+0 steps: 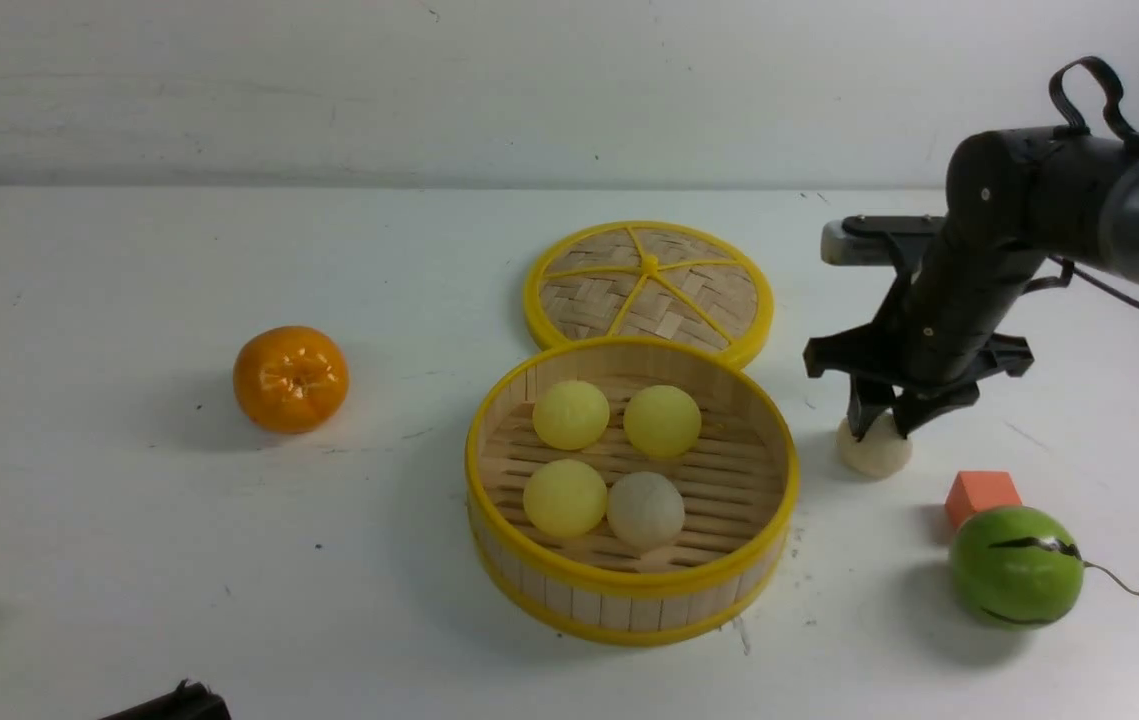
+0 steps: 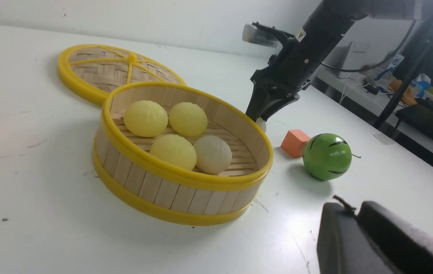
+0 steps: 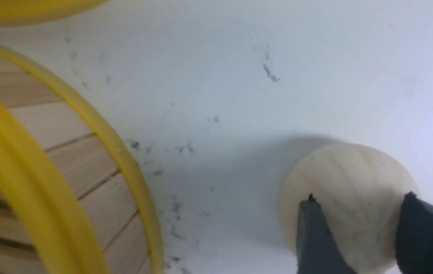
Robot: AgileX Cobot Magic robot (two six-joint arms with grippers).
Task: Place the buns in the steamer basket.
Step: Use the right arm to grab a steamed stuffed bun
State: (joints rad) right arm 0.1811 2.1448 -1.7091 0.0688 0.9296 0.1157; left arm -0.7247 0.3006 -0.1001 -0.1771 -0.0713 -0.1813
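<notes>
Your basket point(image 1: 629, 582) sat in the middle of the table point(image 1: 129, 520), and four buns were inside it. Three yellow buns point(image 1: 571, 414) lay on the wooden floor, two at the back side by side and one at the front. A white bun point(image 1: 645, 509) lay just beside the front yellow one, touching it. The last bun point(image 1: 874, 450), also white, was out on the table, near the basket on your right side. Your right tool point(image 1: 884, 425) pointed down onto this bun. Its two fingers point(image 3: 315, 236) were spread apart, with their tips at the top of the bun. You could not tell from the pictures if the tips pressed on it. The bun sat on the table. Your left tool point(image 2: 357, 213) was raised and near the front edge of the table. Its two dark fingers were pressed close together with nothing between them. The round lid point(image 1: 649, 285) lay flat behind the basket, with its edge right at the basket's back rim. An orange point(image 1: 290, 378) sat well apart on your left. A green ball point(image 1: 1016, 566) with dark stripes sat on your right, and a small orange block point(image 1: 981, 496) was just behind it.
</notes>
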